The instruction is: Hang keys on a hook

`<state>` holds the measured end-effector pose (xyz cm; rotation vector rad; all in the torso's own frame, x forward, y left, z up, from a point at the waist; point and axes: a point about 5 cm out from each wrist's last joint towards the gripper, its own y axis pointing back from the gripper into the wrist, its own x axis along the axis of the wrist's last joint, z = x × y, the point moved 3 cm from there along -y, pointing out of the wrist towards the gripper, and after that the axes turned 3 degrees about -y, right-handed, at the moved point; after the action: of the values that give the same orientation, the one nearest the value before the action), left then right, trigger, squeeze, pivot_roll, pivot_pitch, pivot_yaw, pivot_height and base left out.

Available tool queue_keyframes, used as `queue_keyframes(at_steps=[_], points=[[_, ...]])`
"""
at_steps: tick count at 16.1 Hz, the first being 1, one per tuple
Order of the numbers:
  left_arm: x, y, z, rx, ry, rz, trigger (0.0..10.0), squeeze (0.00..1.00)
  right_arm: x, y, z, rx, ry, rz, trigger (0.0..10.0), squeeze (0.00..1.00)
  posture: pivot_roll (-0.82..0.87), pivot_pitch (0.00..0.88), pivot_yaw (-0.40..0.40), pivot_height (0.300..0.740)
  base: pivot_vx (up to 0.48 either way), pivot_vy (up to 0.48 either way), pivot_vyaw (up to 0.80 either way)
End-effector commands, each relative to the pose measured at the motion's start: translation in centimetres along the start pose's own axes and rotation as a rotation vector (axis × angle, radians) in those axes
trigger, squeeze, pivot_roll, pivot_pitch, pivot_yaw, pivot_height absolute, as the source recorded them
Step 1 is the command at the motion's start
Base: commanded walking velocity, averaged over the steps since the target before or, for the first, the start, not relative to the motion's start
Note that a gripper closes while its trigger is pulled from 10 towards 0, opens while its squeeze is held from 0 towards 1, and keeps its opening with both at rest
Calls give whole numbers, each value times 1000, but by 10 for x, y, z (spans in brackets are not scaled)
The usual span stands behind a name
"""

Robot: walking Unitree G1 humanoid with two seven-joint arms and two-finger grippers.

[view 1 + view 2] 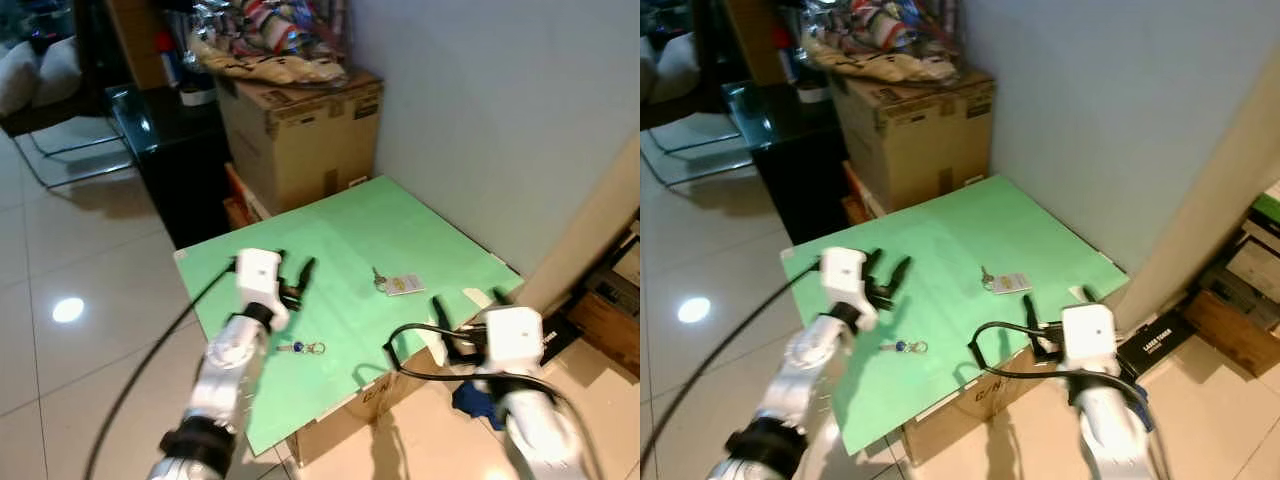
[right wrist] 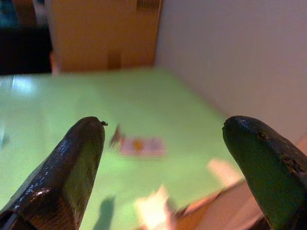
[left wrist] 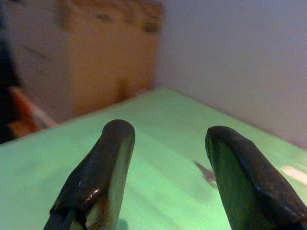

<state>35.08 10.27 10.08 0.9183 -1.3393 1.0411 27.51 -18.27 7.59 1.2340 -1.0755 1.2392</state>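
A key with a white tag (image 1: 399, 284) lies on the green board (image 1: 400, 225), right of its middle. A second small key ring with a blue fob (image 1: 301, 348) lies nearer the board's front edge. My left gripper (image 1: 297, 279) hovers open over the board's left part, above and behind the blue-fob keys. My right gripper (image 1: 466, 308) stands open at the board's front right corner, just in front of the tagged key. In the right wrist view the tagged key (image 2: 139, 143) lies ahead between the fingers. The left wrist view shows a key tip (image 3: 207, 173) ahead on the green surface.
The green board rests on a cardboard box (image 1: 385, 392). A larger cardboard box (image 1: 300, 125) with clutter on top stands behind it by the grey wall (image 1: 500, 110). A black cabinet (image 1: 175, 150) is at the left. Tiled floor (image 1: 70, 300) spreads to the left.
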Motion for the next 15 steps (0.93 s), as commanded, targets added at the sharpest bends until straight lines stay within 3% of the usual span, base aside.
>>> queue_keyframes(at_steps=[1, 2, 4, 7, 9, 10, 12, 15], points=[[8, 5, -14, 64, -22, 18, 10000, 0, -21, -3, 0, 6, -99, -92, 10000, 102, -185, 72, 17, 740, 0, 0, 0], [8, 11, -23, 104, -32, 21, 10000, 0, -32, -9, -10, 70, -160, -147, 10000, 1000, -176, 75, 12, 740, 0, 0, 0], [17, 31, -29, 141, -53, 50, 10000, 0, -41, -23, -29, 177, -236, -204, 10000, 1000, -127, 88, -18, 740, 0, 0, 0], [41, 49, -9, 47, -96, 123, 10000, 0, -35, -38, -37, 269, -174, -179, 10000, 1000, -56, 103, -49, 740, 0, 0, 0], [61, 71, 15, -77, -84, 144, 10000, 0, -28, -54, -40, 350, -155, -164, 10000, 1000, 8, 131, -83, 740, 0, 0, 0], [63, 73, 17, -88, -86, 142, 10000, 0, -29, -56, -41, 361, -161, -165, 10000, 1000, 8, 131, -83, 740, 0, 0, 0], [75, 81, 41, -195, -79, 150, 10000, 0, -33, -57, -57, 457, -234, -204, 10000, 1000, 46, 180, -93, 740, 0, 0, 0], [80, 96, 58, -265, -91, 121, 10000, 0, -47, -53, -82, 564, -258, -277, 10000, 1000, 90, 246, -88, 740, 0, 0, 0]])
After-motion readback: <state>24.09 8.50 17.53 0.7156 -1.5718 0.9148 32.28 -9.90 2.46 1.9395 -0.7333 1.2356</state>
